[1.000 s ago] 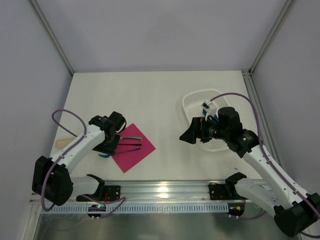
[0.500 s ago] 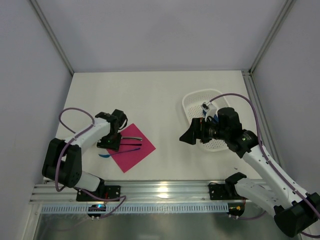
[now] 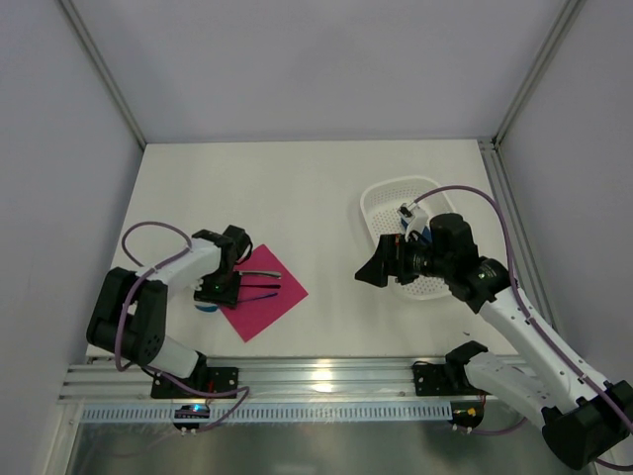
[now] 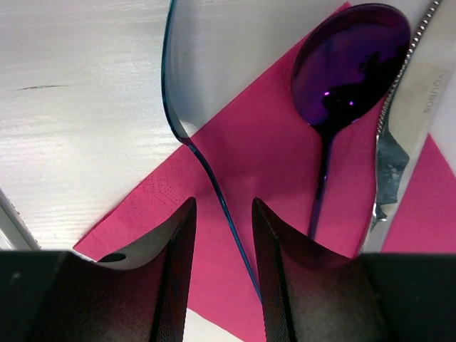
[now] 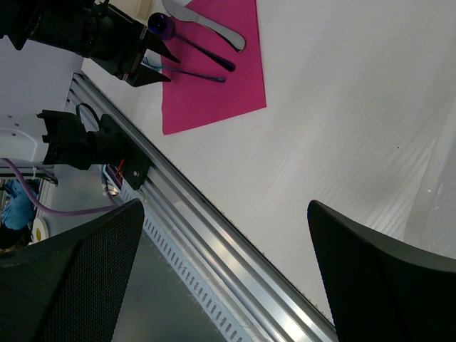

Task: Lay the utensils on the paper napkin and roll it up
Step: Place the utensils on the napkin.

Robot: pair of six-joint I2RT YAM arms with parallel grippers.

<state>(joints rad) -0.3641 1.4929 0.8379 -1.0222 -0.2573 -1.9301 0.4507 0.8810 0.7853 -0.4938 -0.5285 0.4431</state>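
The magenta paper napkin (image 3: 265,302) lies flat at the front left, also seen in the left wrist view (image 4: 278,164). On it rest a glossy purple spoon (image 4: 349,64) and a silver knife (image 4: 413,107), side by side. A slim blue piece (image 4: 222,205) runs off the napkin's left corner. My left gripper (image 4: 224,206) is low over that corner, its jaws partly narrowed either side of the blue piece, with pink paper showing on both sides of it. My right gripper (image 3: 376,269) hovers wide open and holds nothing, well right of the napkin.
A white perforated basket (image 3: 396,198) sits under the right arm, with a small blue and white item in it. The aluminium rail (image 3: 326,376) runs along the near edge. Grey walls and frame posts bound the table.
The left gripper sank onto the napkin's left corner, with its jaws narrowing. The right arm stayed still.
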